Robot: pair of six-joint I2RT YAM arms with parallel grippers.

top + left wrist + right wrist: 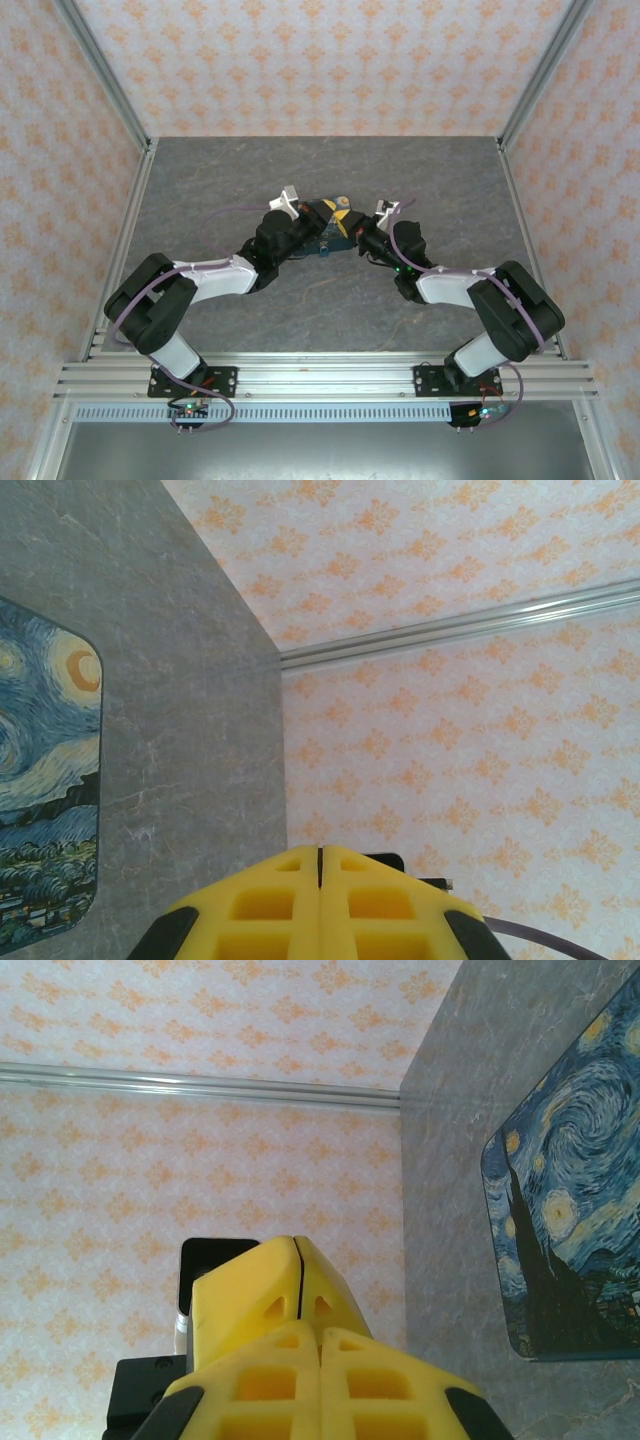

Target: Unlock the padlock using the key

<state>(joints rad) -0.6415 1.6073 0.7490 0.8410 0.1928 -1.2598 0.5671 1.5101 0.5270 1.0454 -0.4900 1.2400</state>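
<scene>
Overhead, left tool point(308, 234) and right tool point(363, 238) meet above picture mat.

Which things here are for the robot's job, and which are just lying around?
For the job:
- left fingers, shut
- right fingers, shut
- padlock and key: too small to make out here

Just lying about:
- painted mat, on the table under the two grippers
</scene>
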